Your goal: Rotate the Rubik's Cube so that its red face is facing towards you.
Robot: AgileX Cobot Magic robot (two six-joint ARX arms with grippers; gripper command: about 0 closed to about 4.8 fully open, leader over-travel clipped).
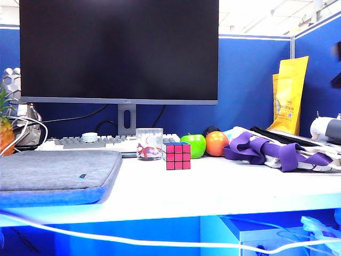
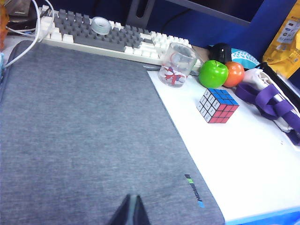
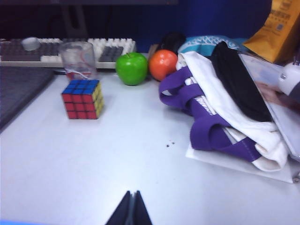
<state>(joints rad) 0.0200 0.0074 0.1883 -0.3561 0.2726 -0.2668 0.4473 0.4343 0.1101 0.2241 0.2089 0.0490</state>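
Note:
The Rubik's Cube [image 1: 178,156] stands on the white desk in front of a glass cup, and its red face [image 1: 178,156] points at the exterior camera. In the right wrist view the cube [image 3: 82,98] shows a blue top, the red face [image 3: 78,106] and a yellow side. The left wrist view has the cube [image 2: 217,105] with blue on top and a white side. My left gripper [image 2: 132,202] is shut and empty above the grey sleeve, far from the cube. My right gripper [image 3: 132,197] is shut and empty over bare desk, well short of the cube. Only part of my right gripper shows in the exterior view.
A grey laptop sleeve [image 1: 53,173] covers the desk's left. Behind the cube are a glass cup [image 1: 149,143], a keyboard [image 1: 101,142] and a monitor [image 1: 118,50]. A green apple [image 1: 194,145], an orange [image 1: 216,143] and a purple-strapped bag [image 1: 277,149] lie to the right. A white cable [image 1: 133,241] hangs below the desk edge.

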